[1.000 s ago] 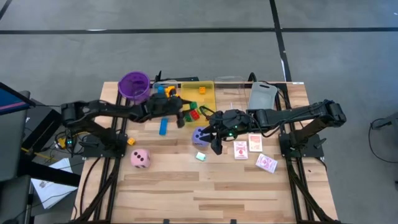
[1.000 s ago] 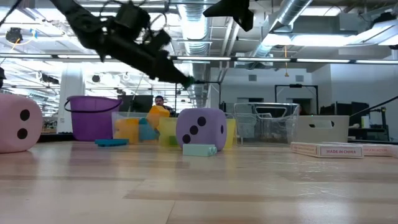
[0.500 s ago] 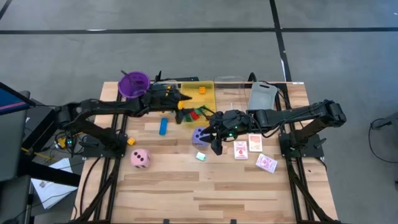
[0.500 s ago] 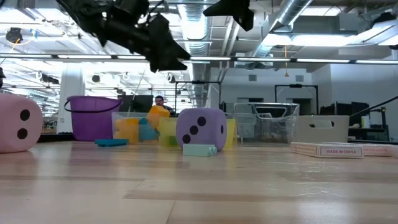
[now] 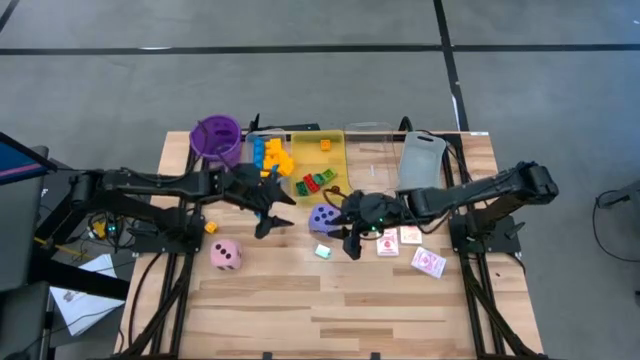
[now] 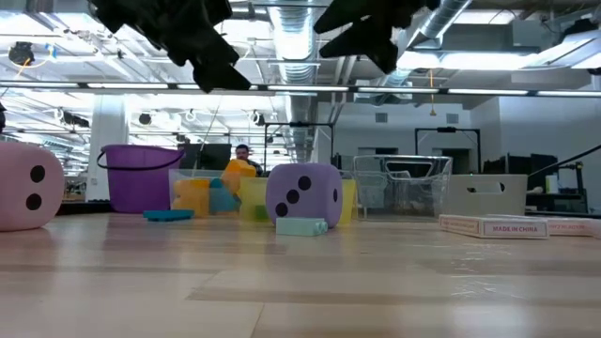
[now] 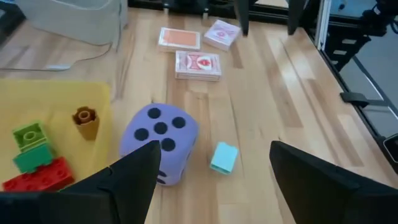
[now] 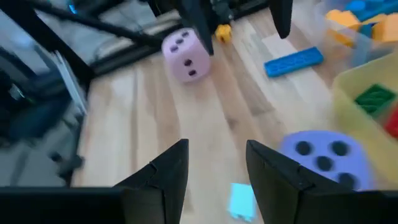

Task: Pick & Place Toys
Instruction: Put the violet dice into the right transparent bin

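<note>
The purple die (image 5: 322, 217) sits on the wood near the middle of the table, and a small light blue block (image 5: 323, 251) lies just beside it. The pink die (image 5: 226, 254) sits well apart, nearer the left arm. Red, green and orange blocks (image 5: 313, 182) lie on the yellow tray. Yellow and blue blocks (image 5: 270, 154) are piled in the clear tray. Three red-patterned cards (image 5: 408, 240) lie flat.
</note>
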Controlling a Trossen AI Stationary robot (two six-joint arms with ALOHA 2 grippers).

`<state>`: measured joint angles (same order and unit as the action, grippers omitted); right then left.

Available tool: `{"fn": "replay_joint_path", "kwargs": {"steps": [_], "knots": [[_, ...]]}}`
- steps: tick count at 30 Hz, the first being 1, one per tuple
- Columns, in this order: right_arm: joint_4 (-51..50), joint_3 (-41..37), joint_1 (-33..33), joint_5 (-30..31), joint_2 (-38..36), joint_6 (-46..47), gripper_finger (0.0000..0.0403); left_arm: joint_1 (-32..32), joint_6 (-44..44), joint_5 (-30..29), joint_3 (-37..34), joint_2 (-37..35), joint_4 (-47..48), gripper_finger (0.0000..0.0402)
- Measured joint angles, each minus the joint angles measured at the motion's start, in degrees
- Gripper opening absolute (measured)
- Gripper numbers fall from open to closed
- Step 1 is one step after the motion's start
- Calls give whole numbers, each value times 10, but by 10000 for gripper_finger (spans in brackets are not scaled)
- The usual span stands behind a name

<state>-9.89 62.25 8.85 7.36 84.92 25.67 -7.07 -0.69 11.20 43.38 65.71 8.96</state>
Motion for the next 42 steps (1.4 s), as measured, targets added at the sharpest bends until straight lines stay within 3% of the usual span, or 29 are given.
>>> {"fn": "replay_joint_path", "kwargs": {"steps": [7, 12, 16, 20, 27, 35, 42], "knots": [[109, -130, 35, 0, -8, 75, 154, 34, -20, -19, 0, 0, 1, 296], [170, -207, 56, 31, -10, 68, 155, 49, -71, -28, 0, 0, 1, 296], [251, -270, 58, 58, -3, 44, 170, 67, -90, -83, 0, 0, 5, 296], [330, -320, 55, 52, -4, -8, 203, 87, -93, -140, 0, 4, 18, 296], [375, -367, 31, 78, 8, -93, 286, 106, -138, -209, -1, 18, 39, 296], [420, -376, -8, 87, 64, -107, 373, 114, -148, -214, -1, 90, 15, 296], [509, -367, -19, 52, 121, -113, 395, 115, -147, -214, 0, 171, -50, 296]]}}
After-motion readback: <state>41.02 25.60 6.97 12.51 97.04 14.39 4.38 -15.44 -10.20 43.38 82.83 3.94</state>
